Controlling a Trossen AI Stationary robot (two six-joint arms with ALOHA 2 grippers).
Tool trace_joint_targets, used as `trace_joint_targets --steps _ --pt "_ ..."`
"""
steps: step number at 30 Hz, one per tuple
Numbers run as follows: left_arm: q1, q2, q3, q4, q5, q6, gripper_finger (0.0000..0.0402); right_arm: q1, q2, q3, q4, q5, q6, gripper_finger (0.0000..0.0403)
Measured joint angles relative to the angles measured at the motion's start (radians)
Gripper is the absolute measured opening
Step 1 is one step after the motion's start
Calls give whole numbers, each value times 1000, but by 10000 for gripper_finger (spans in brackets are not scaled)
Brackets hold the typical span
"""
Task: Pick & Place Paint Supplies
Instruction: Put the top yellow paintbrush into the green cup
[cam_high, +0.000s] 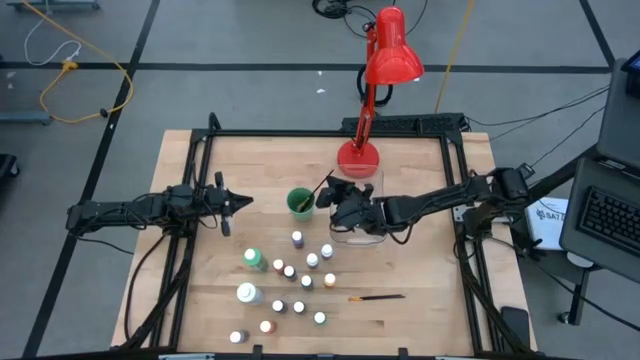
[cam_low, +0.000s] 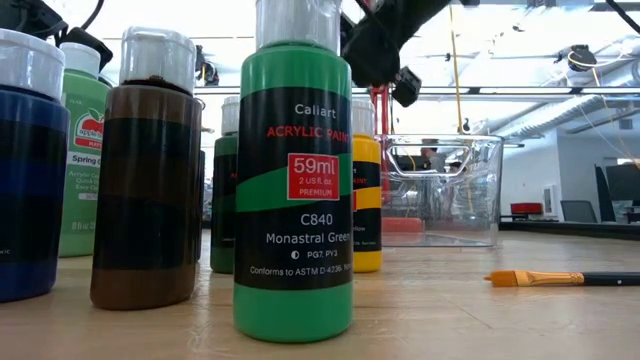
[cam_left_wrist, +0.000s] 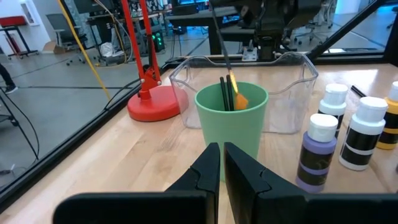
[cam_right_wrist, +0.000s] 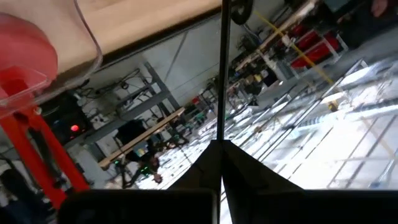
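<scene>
Nearest in the low view stand the paint bottles (cam_low: 293, 180), not yet sorted, and 1 brush (cam_high: 377, 297) lies alone on the table (cam_high: 420, 320). Farther back, the green cup (cam_high: 299, 203) already contains 2 brushes (cam_left_wrist: 227, 94). The right gripper (cam_high: 332, 192) is clenched on another brush (cam_right_wrist: 222, 68), whose thin handle rises straight from between its jaws, just beside the cup. The left gripper (cam_left_wrist: 221, 163) waits near the cup, clenched and empty. The clear bin (cam_left_wrist: 292, 93) seems empty.
</scene>
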Motion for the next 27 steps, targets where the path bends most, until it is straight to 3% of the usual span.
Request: trace_joint_targets --steps 4,8,14,20,27 --pt "0 0 0 3 -2 12 26 -20 -1 -28 34 -43 -8 0" --pt "0 0 0 4 -2 22 26 -42 0 -57 27 -153 -22 0" --pt "0 0 0 11 -2 32 26 -64 0 -100 101 -208 -77 0" --pt "0 0 0 11 -2 32 26 -66 0 -108 141 -211 -76 5" --pt "0 0 0 11 -2 31 26 -52 0 -108 143 -209 -38 50"
